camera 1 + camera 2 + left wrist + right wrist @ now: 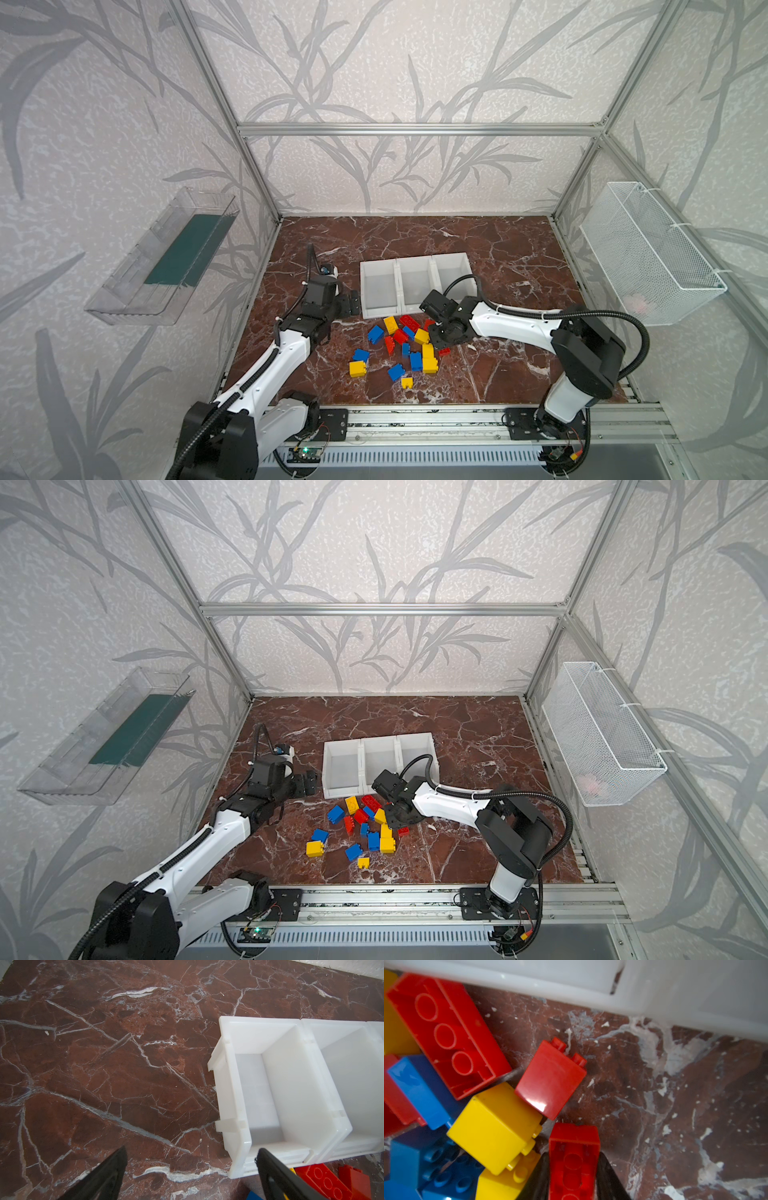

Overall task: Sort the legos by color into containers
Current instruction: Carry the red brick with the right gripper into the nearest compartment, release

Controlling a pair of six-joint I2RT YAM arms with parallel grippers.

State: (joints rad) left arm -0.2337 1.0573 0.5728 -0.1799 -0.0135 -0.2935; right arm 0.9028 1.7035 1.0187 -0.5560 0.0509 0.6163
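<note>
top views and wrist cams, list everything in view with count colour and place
table: one, red-brown marble, under everything
bins: three, white, joined in a row mid-table, looking empty
bricks: over a dozen, red, blue and yellow, heaped in front of the bins
clear tray: one, clear with a dark green liner, on the left wall
wire basket: one, white, on the right wall
left gripper: black, open, by the end bin's front corner
right gripper: black, closed on a red brick at the heap's edge
</note>
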